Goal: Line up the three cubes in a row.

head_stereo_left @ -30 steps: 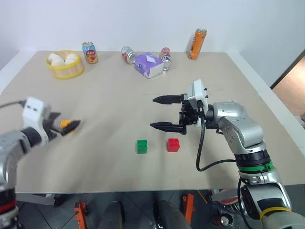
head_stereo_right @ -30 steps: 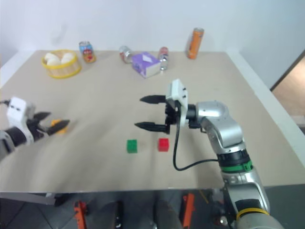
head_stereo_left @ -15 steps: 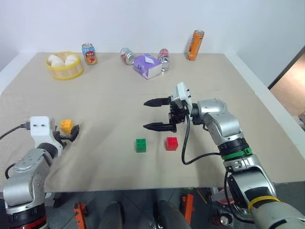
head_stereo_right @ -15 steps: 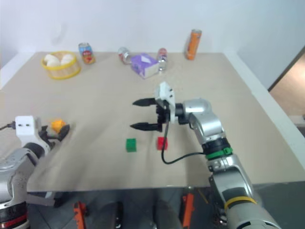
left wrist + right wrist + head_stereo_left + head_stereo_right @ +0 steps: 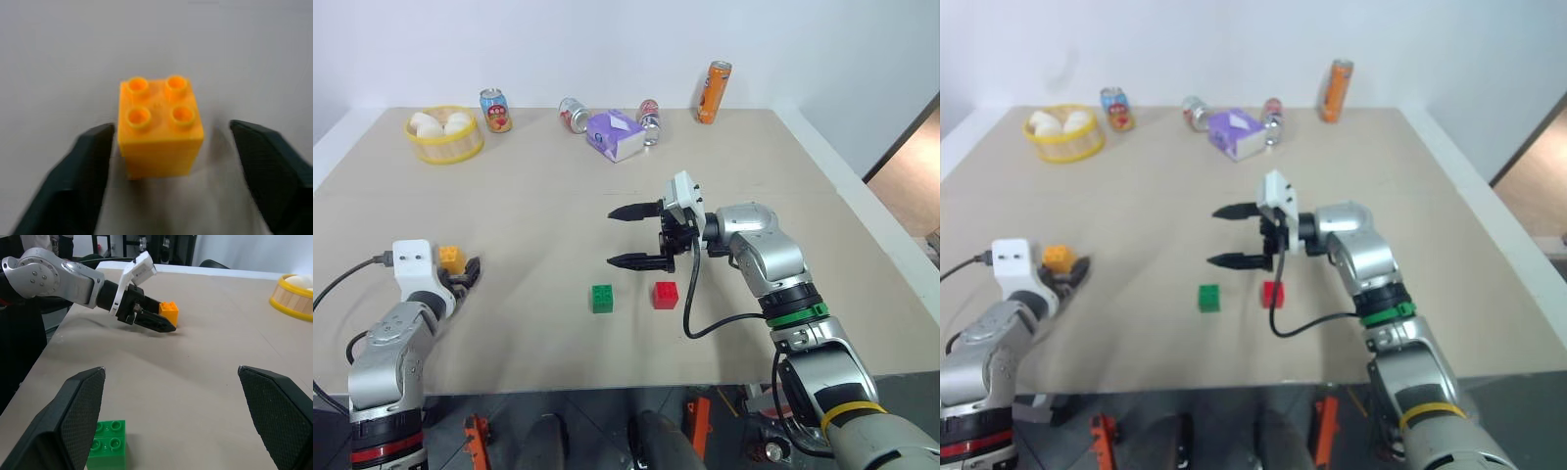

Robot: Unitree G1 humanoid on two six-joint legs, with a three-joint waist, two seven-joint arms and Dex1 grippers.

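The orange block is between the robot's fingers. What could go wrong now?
The left end effector isn't closed on the orange block yet: one finger is beside it, the other stands apart. Closing unevenly could push or tip it. The block also sits far from the green block and red block, so it might slip on the way.

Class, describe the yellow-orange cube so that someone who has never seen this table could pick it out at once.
Start at the beige table and go to its near left edge, well apart from the green cube and red cube near the middle. The yellow-orange cube stands between the left gripper's black fingers. It is the only orange block, studs up.
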